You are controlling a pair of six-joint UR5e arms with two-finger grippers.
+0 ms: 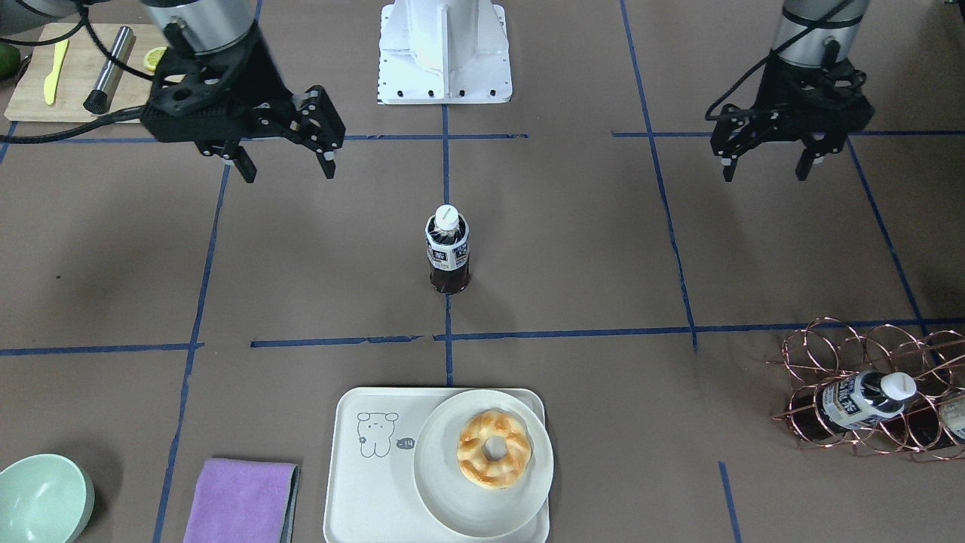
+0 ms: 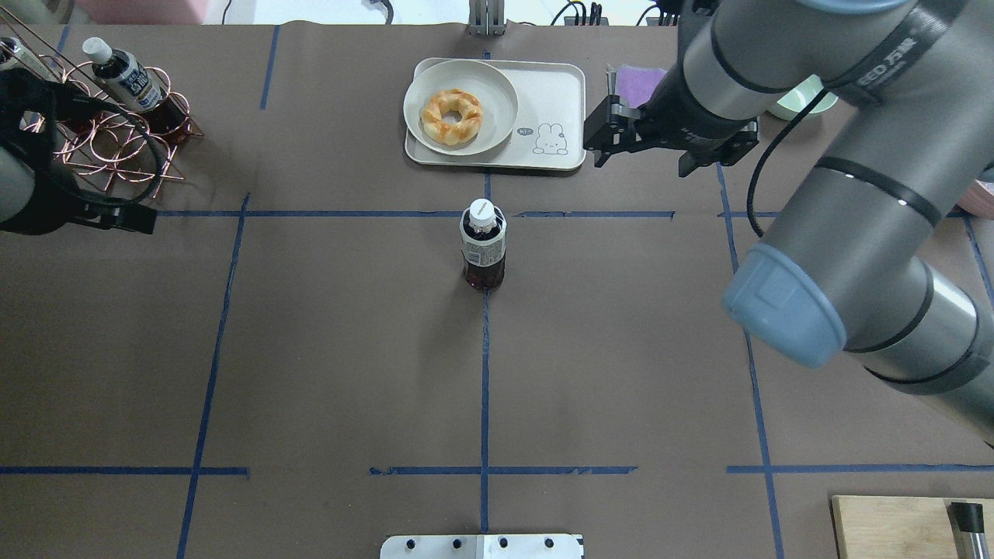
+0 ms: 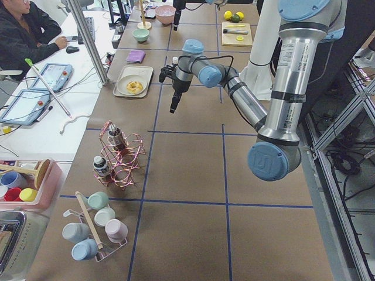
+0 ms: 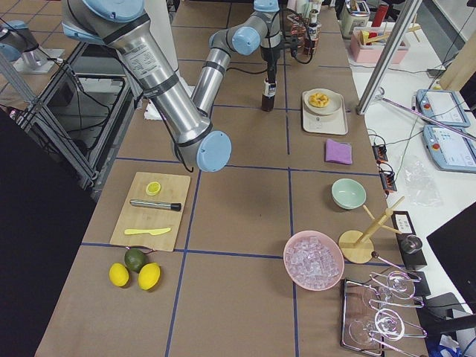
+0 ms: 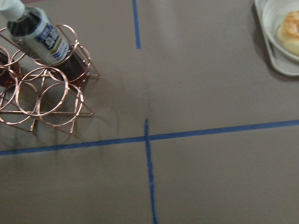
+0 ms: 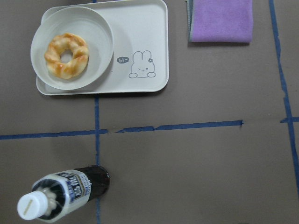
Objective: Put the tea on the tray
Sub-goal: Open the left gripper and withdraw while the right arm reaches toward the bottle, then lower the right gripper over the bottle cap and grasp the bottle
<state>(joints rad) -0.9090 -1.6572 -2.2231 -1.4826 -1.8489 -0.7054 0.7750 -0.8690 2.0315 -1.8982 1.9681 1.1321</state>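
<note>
A tea bottle with a white cap stands upright on the brown table at the centre; it also shows in the overhead view and the right wrist view. The cream tray with a cartoon animal lies beyond it, on the side far from the robot, and carries a round plate with a doughnut. My right gripper is open and empty, raised above the table beside the bottle and apart from it. My left gripper is open and empty, raised on the other side.
A copper wire rack on my left holds more tea bottles. A purple cloth and a green bowl lie beside the tray on my right. A wooden board with tools sits near my right base.
</note>
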